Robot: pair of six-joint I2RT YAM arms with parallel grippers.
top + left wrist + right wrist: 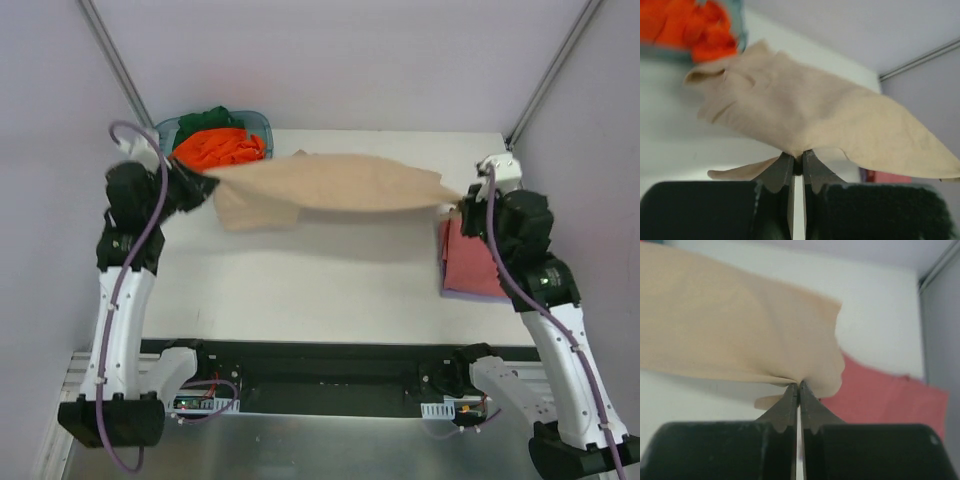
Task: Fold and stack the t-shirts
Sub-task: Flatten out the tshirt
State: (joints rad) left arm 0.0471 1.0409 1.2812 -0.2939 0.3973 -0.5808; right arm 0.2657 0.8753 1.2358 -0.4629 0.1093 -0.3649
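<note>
The tan-beige t-shirt [335, 185] hangs stretched above the table between both grippers. My left gripper [207, 183] is shut on its left end, seen in the left wrist view [797, 154]. My right gripper [462, 203] is shut on its right end, seen in the right wrist view [798, 385]. The shirt fills part of both wrist views [810, 115] [730, 335]. A folded dusty red t-shirt [472, 258] lies at the right edge on a lavender one [470, 294]; the red also shows in the right wrist view [885, 400]. Bright orange [218, 149] and dark green [215, 118] shirts sit in the tub.
A teal see-through plastic tub [258, 125] stands at the table's back left corner. The white table [300, 290] has grey walls around it, with metal frame posts [545, 80] at the back corners. The arms' bases sit at the near edge.
</note>
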